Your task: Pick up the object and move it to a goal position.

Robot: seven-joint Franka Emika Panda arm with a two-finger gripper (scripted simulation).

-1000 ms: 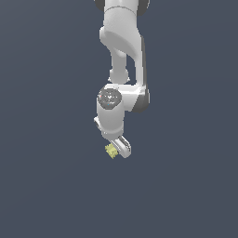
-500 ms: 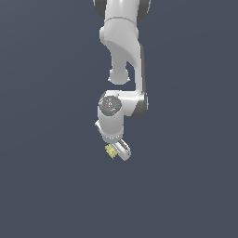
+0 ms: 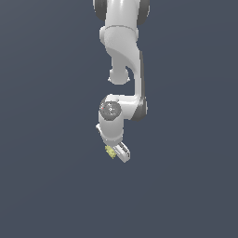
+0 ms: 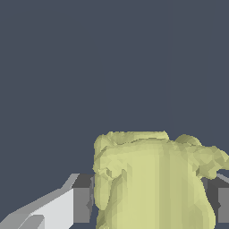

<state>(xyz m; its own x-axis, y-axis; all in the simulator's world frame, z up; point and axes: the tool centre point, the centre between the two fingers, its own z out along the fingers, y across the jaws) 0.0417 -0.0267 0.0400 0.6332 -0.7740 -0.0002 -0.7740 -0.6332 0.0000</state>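
Object (image 3: 110, 151): small pale yellow block, not yet held, between the open fingers

Exterior view: tiny against the white gripper, sits at the fingertip end on the exterior view's left side, resting on the surface. Wrist view: object (image 4: 154, 181) looks lumpy, with a ridged and bumpy outline and faceted faces, sitting between the two open grey pads (image 4: 82, 205), not gripped by them

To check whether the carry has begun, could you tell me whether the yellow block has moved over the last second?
Barely: the yellow block, not yet held by the gripper, sits almost where it was in the exterior view, at most slightly lower; the plain background offers no fixed landmark.
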